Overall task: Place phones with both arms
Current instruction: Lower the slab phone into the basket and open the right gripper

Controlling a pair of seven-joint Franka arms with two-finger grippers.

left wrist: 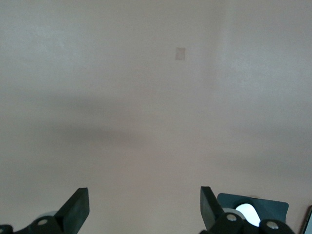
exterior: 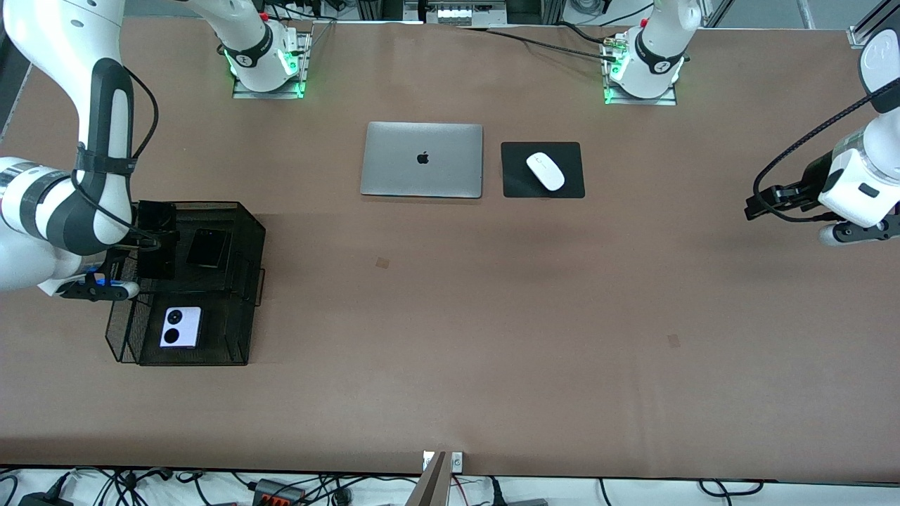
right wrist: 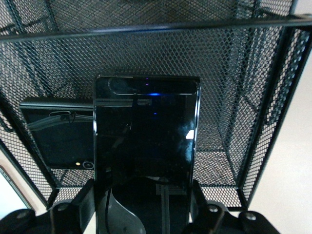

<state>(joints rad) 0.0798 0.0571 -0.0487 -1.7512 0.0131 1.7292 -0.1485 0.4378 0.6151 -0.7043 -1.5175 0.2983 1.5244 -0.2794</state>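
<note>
My right gripper [exterior: 149, 242] is shut on the long black slab phone [exterior: 157, 237], holding it over the upper tier of the black mesh tray [exterior: 253, 232]. The right wrist view shows that phone [right wrist: 146, 131] clamped between the fingers [right wrist: 80, 202] of the gripper [right wrist: 144, 204], inside the mesh walls [right wrist: 234, 97]. A small squarish black phone [exterior: 209, 247] [right wrist: 56, 139] lies on the upper tier beside it. The lilac-white phone [exterior: 181, 327] with two black circles lies on the lower tier. My left gripper [exterior: 754, 208] [left wrist: 145, 209] hangs open and empty over bare table at the left arm's end.
A closed silver laptop [exterior: 422, 159] and a white mouse [exterior: 545, 171] [left wrist: 245, 214] on a black pad [exterior: 517, 183] sit mid-table near the arm bases. Brown table surface [exterior: 492, 316] spreads between the tray and the left arm.
</note>
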